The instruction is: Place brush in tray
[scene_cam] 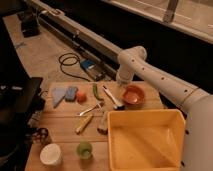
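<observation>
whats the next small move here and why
Probably lower the gripper onto the white handle of the brush: it hovers just behind the brush, which lies on the table left of the orange bowl, outside the tray.

arm (167, 84) stretched left, elbow bent; claw (120, 86) pointing down

One bench (60, 131). One end effector (120, 86), over bench's far edge, just left of bowl (133, 97). One yellow tray (150, 114), one orange bowl. One brush (111, 95), one fork (89, 110), one yellow-handled utensil (84, 123). Two cups: white cup (50, 154), green cup (84, 149). One blue sponge (71, 92).
</observation>
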Controlling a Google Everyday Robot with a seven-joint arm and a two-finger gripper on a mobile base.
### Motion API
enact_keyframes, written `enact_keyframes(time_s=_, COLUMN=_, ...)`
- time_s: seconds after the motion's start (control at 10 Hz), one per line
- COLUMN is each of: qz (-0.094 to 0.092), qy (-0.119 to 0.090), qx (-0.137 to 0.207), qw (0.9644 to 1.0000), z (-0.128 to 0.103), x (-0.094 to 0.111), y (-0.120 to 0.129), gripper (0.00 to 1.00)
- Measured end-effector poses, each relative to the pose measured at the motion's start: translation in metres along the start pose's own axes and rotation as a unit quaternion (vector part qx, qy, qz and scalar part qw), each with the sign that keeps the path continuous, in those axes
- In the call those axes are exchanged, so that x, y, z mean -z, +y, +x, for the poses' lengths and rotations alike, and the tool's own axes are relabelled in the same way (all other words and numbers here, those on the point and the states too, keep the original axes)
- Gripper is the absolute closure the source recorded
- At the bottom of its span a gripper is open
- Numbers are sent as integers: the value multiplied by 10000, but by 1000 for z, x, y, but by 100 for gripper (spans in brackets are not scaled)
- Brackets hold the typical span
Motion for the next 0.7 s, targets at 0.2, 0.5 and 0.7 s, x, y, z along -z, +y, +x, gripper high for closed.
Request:
enact_keyframes(time_s=0.2, qz=-133, qy=-108, qx=-197, qw=9997, z=-13, x=-16, y=7, gripper=35)
enact_keyframes(time_s=0.5, qz=-58, qy=-86, qx=-427, qw=9990, z=-21, x=-33, y=10, gripper=35)
enact_keyframes(time_s=0.7, qz=98, qy=-38, qx=-519, qw=9986, z=-24, x=-44, y=8, gripper=35)
